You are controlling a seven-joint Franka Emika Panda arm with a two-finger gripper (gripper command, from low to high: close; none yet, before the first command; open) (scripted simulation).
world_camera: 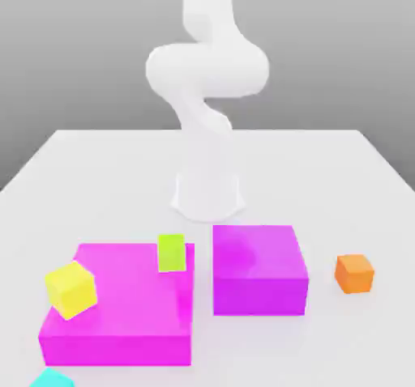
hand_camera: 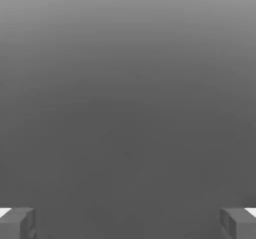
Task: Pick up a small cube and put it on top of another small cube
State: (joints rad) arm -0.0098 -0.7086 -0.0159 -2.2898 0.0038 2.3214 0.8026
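Cubes: yellow [world_camera: 71, 289] tilted, lime [world_camera: 171, 253], orange [world_camera: 354, 273], all small.

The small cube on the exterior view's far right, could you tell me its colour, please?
Orange; the small cube shows best in the exterior view.

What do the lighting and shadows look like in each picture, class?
Exterior view: soft, even light, with a grey backdrop grading from pale at the top to darker at the white table, and no hard shadows by the orange cube; the magenta block has a glossy top. Hand view: plain grey gradient behind the open tool, no glare.
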